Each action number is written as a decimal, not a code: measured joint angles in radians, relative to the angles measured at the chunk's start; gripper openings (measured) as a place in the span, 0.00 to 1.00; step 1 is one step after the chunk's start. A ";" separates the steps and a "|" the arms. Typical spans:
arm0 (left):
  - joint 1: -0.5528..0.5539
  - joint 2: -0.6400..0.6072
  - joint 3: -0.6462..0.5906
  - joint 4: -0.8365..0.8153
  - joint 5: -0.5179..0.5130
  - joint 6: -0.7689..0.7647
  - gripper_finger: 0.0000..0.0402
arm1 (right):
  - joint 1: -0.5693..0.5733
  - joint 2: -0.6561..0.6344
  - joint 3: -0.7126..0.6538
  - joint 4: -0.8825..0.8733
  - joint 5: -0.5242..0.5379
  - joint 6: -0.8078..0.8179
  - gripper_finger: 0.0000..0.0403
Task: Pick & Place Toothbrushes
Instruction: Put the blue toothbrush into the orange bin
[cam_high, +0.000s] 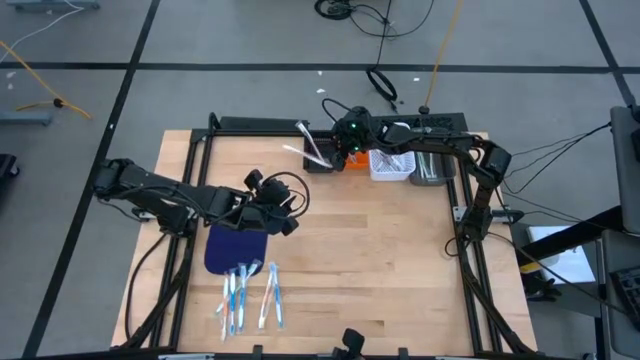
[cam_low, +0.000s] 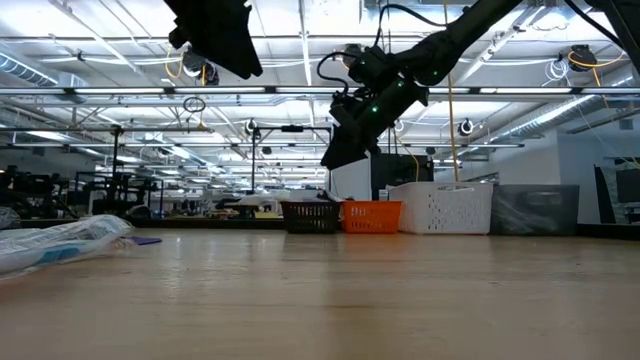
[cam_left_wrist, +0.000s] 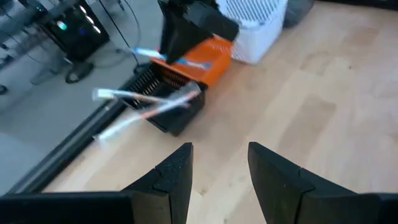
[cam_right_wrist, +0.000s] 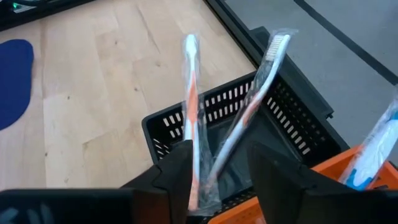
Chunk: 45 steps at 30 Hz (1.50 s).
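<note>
Several wrapped toothbrushes lie flat on the table just near of the dark blue mat; the low view shows them as a pile. Two more toothbrushes lean in the black bin, heads up over its rim. A blue one stands in the orange bin. My right gripper hangs open over the black bin. My left gripper is open and holds nothing, raised above the mat's far edge. My right gripper is open above the black bin, pointing down. The handle of the orange-accented toothbrush runs close along the inner side of one finger; whether they touch I cannot tell. That toothbrush leans in the bin with its lower end inside.
Four bins stand in a row at the table's far edge: black, orange, a white one and a grey one. A black frame rail borders the table. Bare wood lies between mat and bins.
</note>
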<state>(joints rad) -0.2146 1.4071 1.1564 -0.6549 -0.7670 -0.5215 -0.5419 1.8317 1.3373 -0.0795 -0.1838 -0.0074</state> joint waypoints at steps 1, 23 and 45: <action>0.000 0.000 0.000 -0.010 0.020 -0.012 0.39 | 0.000 -0.001 0.000 0.000 -0.001 -0.003 0.37; -0.256 0.000 -0.117 -0.277 0.472 -0.808 0.39 | 0.226 -0.010 -0.001 -0.042 -0.160 -0.035 0.36; -0.534 0.056 -0.337 -0.036 0.645 -1.516 0.39 | 0.289 -0.010 -0.055 -0.061 -0.159 -0.039 0.34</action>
<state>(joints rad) -0.7483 1.4630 0.8192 -0.6905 -0.1223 -2.0372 -0.2532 1.8221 1.2820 -0.1405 -0.3424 -0.0467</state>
